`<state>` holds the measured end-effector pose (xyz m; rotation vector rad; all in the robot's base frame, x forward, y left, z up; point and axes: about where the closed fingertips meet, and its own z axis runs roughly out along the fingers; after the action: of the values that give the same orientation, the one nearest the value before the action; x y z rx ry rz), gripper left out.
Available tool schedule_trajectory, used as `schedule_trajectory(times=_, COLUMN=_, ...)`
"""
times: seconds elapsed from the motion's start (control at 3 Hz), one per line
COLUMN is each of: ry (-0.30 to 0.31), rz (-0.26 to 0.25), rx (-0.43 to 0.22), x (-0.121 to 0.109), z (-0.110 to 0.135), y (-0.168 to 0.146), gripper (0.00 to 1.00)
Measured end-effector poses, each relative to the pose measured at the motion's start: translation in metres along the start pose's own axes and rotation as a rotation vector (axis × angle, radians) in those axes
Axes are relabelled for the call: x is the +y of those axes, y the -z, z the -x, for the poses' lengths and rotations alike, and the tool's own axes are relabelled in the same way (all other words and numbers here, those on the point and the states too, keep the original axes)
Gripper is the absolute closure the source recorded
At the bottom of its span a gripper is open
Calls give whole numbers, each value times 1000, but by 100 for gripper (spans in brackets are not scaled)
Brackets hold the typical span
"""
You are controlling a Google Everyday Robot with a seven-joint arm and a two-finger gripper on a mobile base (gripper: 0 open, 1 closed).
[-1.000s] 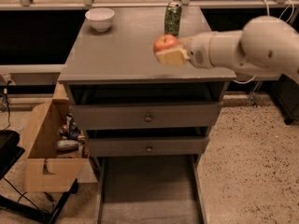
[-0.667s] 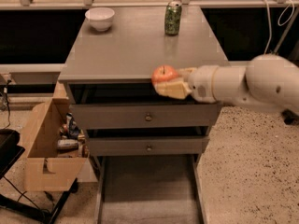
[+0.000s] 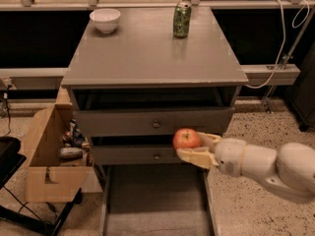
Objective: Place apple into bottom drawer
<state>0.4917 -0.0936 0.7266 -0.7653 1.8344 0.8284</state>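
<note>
Far to the left of the end effector (image 3: 190,145), and a little lower, sat an open cardboard box (image 3: 42,156) holding some clutter. Up and to the left of it, on the table (image 3: 147,58), stood a white bowl (image 3: 105,19). Almost straight above it, at the back of the table, stood a green drinks can (image 3: 182,19). The end effector hung just in front of the lower knobbed drawer (image 3: 138,155). Its two fingers were closed on the apple (image 3: 186,138), one beneath the fruit and one at its right side. Below it and slightly left lay the bottom drawer (image 3: 155,200), standing open with its grey floor showing. The apple was above the drawer's right part and not yet in it. The fruit looked firm, smooth-skinned and light, so it would probably roll and might bruise if dropped. A hold across its widest part, as here, seemed soundest, followed by a low release.
</note>
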Motion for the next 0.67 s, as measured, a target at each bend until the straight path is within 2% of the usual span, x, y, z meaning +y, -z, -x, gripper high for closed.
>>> schedule_trajectory(times=0.33, ry=-36, rz=-7, rx=-71, x=-22, z=-55, y=4, gripper=100)
schedule_trajectory(times=0.67, ry=-88, rz=20, rx=-93, x=-23, z=-80, y=-7, gripper=100)
